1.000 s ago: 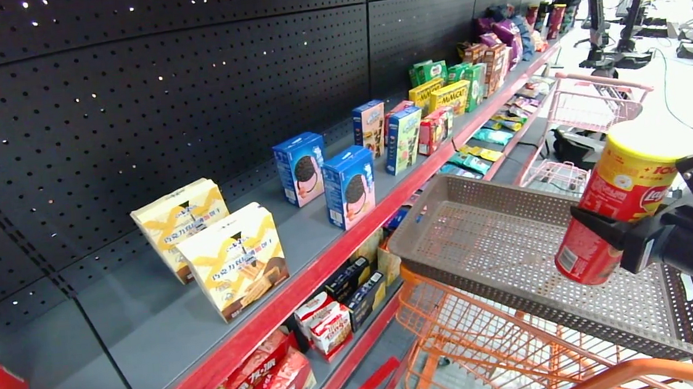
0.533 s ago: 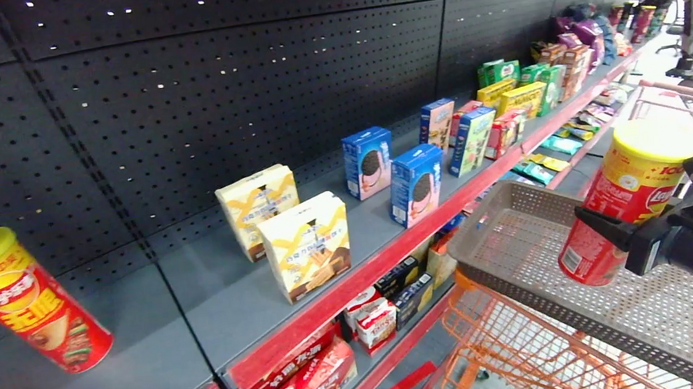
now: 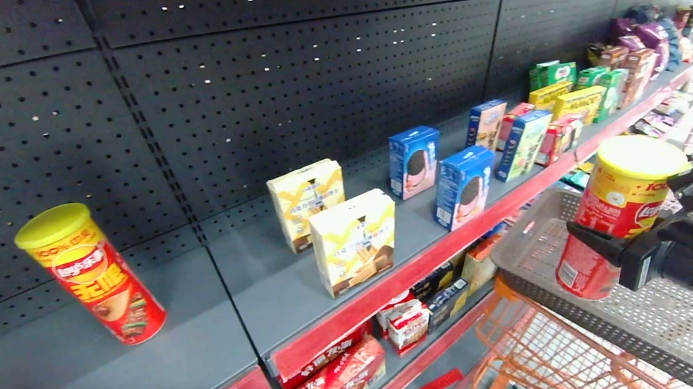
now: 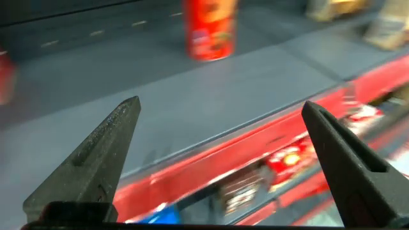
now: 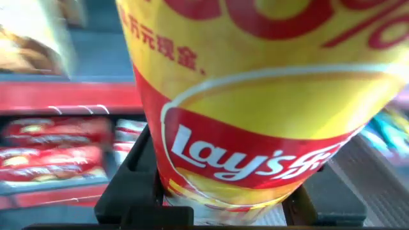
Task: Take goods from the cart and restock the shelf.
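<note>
While the right arm comes in from the right side, the right gripper (image 3: 603, 236) points toward the shelf (image 3: 209, 341) and squeezes the held can (image 3: 629, 209) around its lower half. One black finger lies across the front of the red part. The held can has a yellow lid and leans a little, with its top tipped to the right. It hangs over the near edge of the grey tray (image 3: 659, 318), which sits on top of the orange cart (image 3: 544, 352).

The left gripper (image 4: 220, 102) faces the shelf with its two pointed fingers spread wide and nothing between them.

There are two chip cans: the held can and the shelf can (image 3: 90, 273), which stands alone at the left end of the grey shelf. There are two cream boxes (image 3: 307, 202), one behind the other, near the middle. To their right stand two blue boxes (image 3: 415, 161), also one behind the other. More boxes stand farther along, too many and too small to count.
</note>
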`<state>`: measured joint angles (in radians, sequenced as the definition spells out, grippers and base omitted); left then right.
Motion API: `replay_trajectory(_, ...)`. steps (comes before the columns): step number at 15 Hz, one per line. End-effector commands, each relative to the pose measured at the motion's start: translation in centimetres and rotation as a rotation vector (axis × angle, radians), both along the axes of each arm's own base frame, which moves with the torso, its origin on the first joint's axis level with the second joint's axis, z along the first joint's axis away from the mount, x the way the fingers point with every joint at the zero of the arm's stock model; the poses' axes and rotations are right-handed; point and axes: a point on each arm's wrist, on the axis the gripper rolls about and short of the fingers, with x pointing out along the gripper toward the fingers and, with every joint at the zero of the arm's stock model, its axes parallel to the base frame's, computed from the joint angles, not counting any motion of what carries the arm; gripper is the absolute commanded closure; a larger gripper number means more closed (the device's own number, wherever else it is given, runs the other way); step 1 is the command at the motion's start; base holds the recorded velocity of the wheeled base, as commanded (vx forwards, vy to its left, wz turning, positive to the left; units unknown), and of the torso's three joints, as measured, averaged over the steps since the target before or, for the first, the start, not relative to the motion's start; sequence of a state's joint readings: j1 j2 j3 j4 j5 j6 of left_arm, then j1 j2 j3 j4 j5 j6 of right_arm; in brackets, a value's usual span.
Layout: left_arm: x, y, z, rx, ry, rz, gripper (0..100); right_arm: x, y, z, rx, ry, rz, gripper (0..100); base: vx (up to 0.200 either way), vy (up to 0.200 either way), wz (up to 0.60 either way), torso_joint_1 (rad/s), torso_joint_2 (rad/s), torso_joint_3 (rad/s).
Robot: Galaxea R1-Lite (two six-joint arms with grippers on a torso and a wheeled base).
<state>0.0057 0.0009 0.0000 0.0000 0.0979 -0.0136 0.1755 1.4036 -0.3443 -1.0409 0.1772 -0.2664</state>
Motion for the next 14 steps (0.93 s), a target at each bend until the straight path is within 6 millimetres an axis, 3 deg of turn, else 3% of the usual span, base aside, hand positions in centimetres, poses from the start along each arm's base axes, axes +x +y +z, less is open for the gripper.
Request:
replay_trajectory(1, 0.0, 0.0, 0.0, 0.000, 0.001, 0.001, 0, 0.0, 0.1, 0.0, 0.000, -0.003, 0.005, 100, 0.000, 0.000, 0.60, 0.012, 0.01, 0.002)
replay_trajectory(4, 0.0, 0.0, 0.0, -0.002, 0.001, 0.001, 0, 0.0, 0.1, -0.1, 0.002, 0.002, 0.009, 100, 0.000, 0.000, 0.60, 0.004, 0.00, 0.002)
replay_trajectory(7, 0.0, 0.0, 0.0, 0.000, 0.001, 0.001, 0, -0.4, 0.6, 0.8, 0.013, -0.008, 0.046, 100, 0.000, 0.000, 0.00, 0.000, 0.00, 0.000)
replay_trajectory(12, 0.0, 0.0, 0.0, -0.002, 0.001, 0.001, 0, -0.9, 2.0, 5.0, 0.088, 0.013, 0.147, 100, 0.000, 0.000, 0.00, 0.000, 0.00, 0.000)
replay_trajectory(14, 0.0, 0.0, 0.0, 0.000, 0.001, 0.001, 0, -1.3, 3.2, 5.9, 0.147, 0.025, 0.300, 100, 0.000, 0.000, 0.00, 0.000, 0.00, 0.000)
